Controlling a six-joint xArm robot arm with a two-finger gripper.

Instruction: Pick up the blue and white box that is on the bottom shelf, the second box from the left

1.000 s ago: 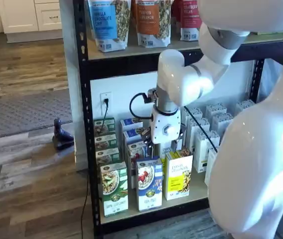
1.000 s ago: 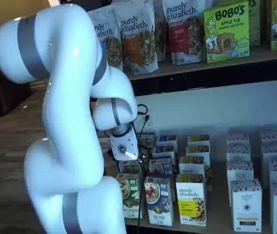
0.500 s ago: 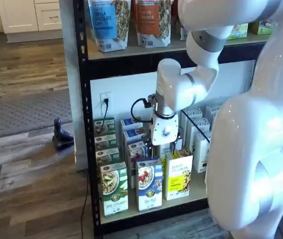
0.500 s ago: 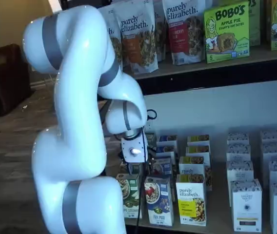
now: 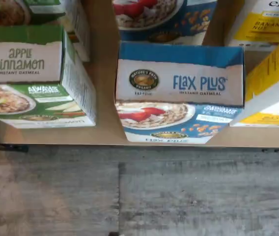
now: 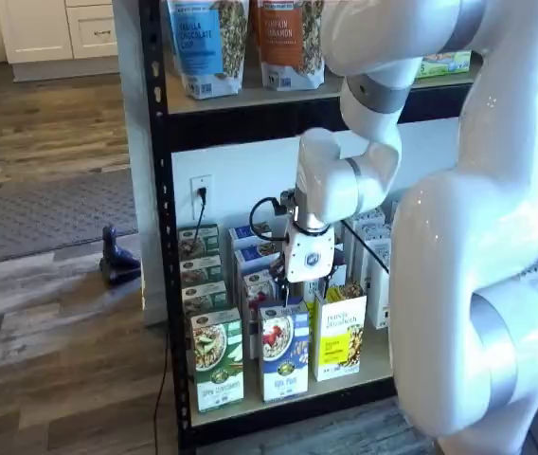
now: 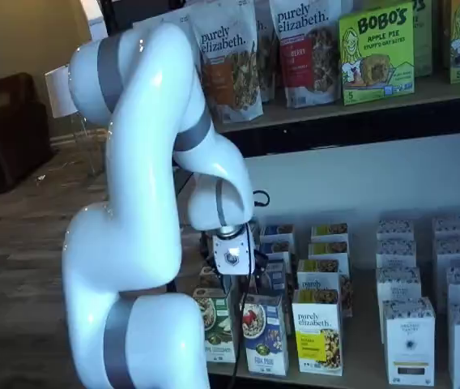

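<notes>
Blue and white box [image 5: 179, 93] stands front row on the bottom shelf [image 5: 105, 135], gripper [image 6: 302, 284] just above it. Jaws wide apart, holding nothing. Risk: green box [image 5: 36, 78] at 9 o'clock and yellow box [image 5: 267, 88] at 3 crowd it; a finger could clip either. Fingertips visible in both shelf views.

Blue and white box [image 5: 179, 91] with red berries; green-and-white box [image 5: 31, 78]; yellow box [image 6: 339, 332].

Wrist view looks close down on the blue and white box [image 5: 179, 93]; both shelf views face it frontally.
</notes>
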